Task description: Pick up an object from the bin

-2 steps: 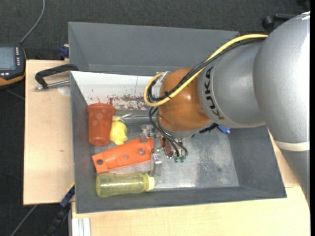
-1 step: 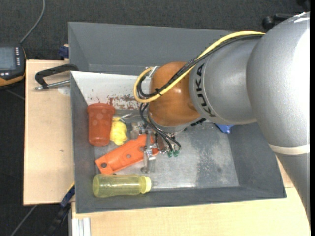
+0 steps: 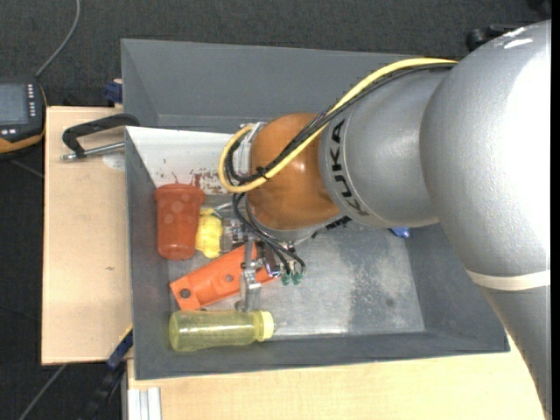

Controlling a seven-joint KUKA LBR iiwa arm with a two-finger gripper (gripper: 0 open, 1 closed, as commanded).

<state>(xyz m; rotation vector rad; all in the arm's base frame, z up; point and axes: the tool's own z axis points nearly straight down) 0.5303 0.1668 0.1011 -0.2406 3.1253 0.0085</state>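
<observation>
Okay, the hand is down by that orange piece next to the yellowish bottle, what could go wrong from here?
Two likely risks. The hand sits at the right end of the flat orange piece, so a grip there may be off-centre and the piece could tilt or slip. The yellowish bottle lies just beside it, close to the bin wall; the hand could nudge it and set it rolling.
</observation>
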